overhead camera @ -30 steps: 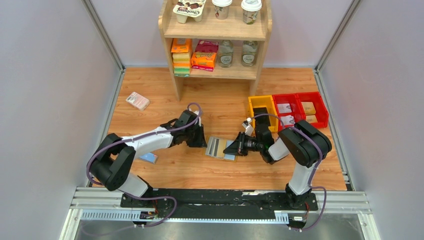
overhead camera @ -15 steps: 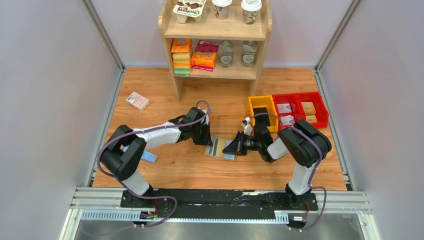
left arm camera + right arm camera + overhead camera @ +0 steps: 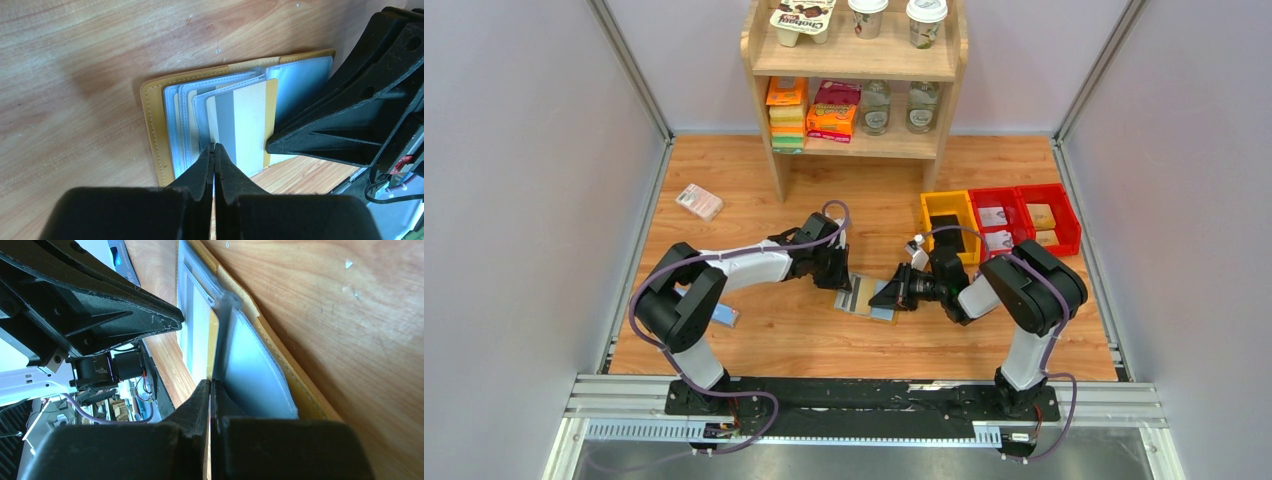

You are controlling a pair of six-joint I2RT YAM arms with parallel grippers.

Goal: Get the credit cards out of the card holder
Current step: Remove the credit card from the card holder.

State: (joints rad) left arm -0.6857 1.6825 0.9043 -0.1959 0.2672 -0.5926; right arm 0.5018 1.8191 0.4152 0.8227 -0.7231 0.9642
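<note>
My left fingers (image 3: 200, 167) just pressed together at a card (image 3: 247, 125); right fingers (image 3: 195, 402) likewise, pinning the card holder (image 3: 152, 125); I pull next.

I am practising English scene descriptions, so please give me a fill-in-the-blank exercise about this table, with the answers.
The card holder lies ___ on the table.
The left pincer and the right pincer are both ___.
The top card bears a ___ stripe.
Beside the two red bins stands one bin coloured ___.
Missing words: open; shut; grey; yellow.
</note>
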